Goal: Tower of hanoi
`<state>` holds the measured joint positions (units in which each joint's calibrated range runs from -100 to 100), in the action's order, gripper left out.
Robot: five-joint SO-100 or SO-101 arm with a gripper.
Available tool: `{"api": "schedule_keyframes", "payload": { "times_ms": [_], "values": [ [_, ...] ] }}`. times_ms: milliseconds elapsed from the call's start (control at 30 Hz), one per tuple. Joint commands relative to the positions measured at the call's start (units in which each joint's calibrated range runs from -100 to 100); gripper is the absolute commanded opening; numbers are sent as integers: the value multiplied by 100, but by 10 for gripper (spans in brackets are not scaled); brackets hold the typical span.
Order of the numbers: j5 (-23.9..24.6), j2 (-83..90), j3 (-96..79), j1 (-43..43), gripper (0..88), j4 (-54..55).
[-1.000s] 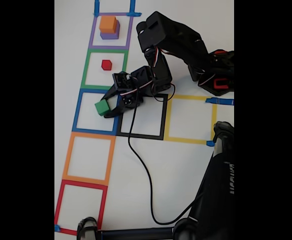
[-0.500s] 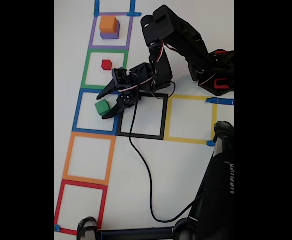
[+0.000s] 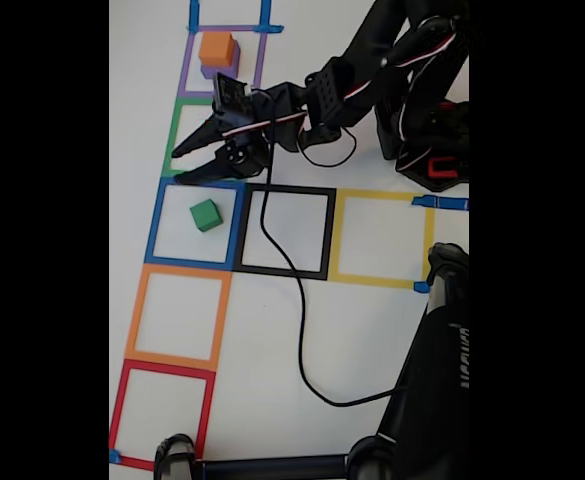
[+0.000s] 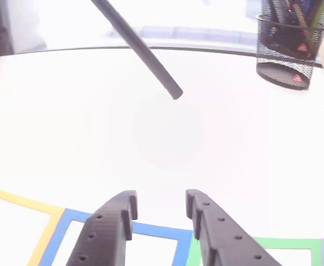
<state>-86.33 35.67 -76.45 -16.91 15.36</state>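
In the fixed view a green cube (image 3: 205,214) lies alone inside the blue taped square (image 3: 154,225). An orange cube (image 3: 217,47) is stacked on a purple cube (image 3: 212,71) in the purple square (image 3: 185,70). My gripper (image 3: 179,167) hangs open over the green square (image 3: 171,135), above and apart from the green cube, holding nothing. The arm hides the inside of the green square. In the other view the gripper (image 4: 160,197) shows both black fingers (image 4: 112,227) spread, with bare white table between them.
Black (image 3: 327,235), yellow (image 3: 382,195), orange (image 3: 137,310) and red (image 3: 122,400) taped squares hold nothing. A black cable (image 3: 297,320) trails across the table. A dark stand (image 3: 432,380) rises at the lower right. A mesh pen cup (image 4: 289,50) stands at the far right.
The gripper opened and let go of the green cube, which stays in the blue square. The arm then lifted and swung up the picture to above the green square.
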Motion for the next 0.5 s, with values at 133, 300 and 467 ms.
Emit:
{"api": "schedule_keyframes", "payload": {
  "times_ms": [133,300,467],
  "values": [
    [-758,1653,2545,943,30,-6183],
    [-674,1669,4036,1614,12,-8232],
    [-1249,1702,4781,2506,3,-9228]
  ]
}}
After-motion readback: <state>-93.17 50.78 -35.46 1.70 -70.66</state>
